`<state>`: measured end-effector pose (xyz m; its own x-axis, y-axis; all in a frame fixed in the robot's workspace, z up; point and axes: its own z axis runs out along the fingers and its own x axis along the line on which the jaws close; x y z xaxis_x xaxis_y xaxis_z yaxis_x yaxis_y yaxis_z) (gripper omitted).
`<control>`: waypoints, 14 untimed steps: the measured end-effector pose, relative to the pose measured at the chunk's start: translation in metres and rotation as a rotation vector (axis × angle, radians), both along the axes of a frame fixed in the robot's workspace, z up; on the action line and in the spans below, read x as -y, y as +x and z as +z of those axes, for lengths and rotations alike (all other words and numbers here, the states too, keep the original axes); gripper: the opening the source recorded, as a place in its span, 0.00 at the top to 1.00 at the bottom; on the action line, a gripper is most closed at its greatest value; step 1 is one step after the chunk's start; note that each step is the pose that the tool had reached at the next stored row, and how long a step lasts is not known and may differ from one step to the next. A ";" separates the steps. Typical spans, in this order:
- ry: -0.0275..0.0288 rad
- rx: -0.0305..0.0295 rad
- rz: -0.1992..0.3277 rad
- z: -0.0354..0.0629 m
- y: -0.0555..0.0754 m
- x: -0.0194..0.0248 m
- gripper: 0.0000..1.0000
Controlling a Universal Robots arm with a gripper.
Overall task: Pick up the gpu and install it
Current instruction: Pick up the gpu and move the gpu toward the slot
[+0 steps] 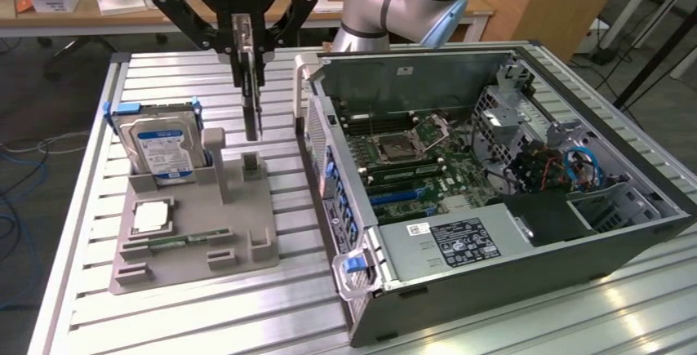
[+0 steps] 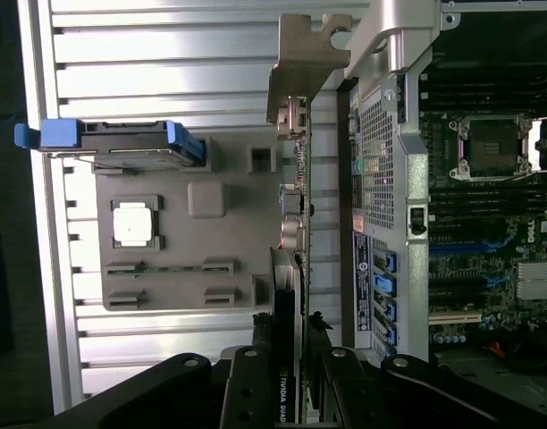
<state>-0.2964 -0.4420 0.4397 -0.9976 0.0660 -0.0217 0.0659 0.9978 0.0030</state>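
The gpu [image 1: 253, 102] is a thin black card seen edge-on, hanging upright in the air above the grey holder tray [image 1: 196, 232]. My gripper [image 1: 250, 49] is shut on its upper end. In the wrist view the gpu [image 2: 291, 223] runs away from my gripper [image 2: 290, 353], with its metal bracket [image 2: 300, 63] at the far end. The card hangs between the tray and the open computer case [image 1: 490, 167], clear of both. The motherboard [image 1: 419, 159] lies exposed inside the case, and its blue slots [image 1: 397, 196] show.
A silver hard drive [image 1: 163, 147] with a blue-white label stands in the tray's back slot. A processor [image 1: 150, 216] and a green memory stick [image 1: 175, 241] lie in the tray. The slatted metal table [image 1: 218, 314] carries everything. The case wall [image 2: 381, 179] is close beside the card.
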 end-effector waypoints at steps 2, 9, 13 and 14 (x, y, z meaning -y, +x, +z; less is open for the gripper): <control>0.0000 -0.0001 0.000 0.0000 0.000 0.0000 0.74; 0.0000 0.0000 0.000 -0.0001 0.004 0.0000 0.74; 0.0000 0.0000 0.000 -0.0002 0.008 0.0000 0.74; 0.0000 0.0000 0.000 -0.0002 0.009 0.0000 0.74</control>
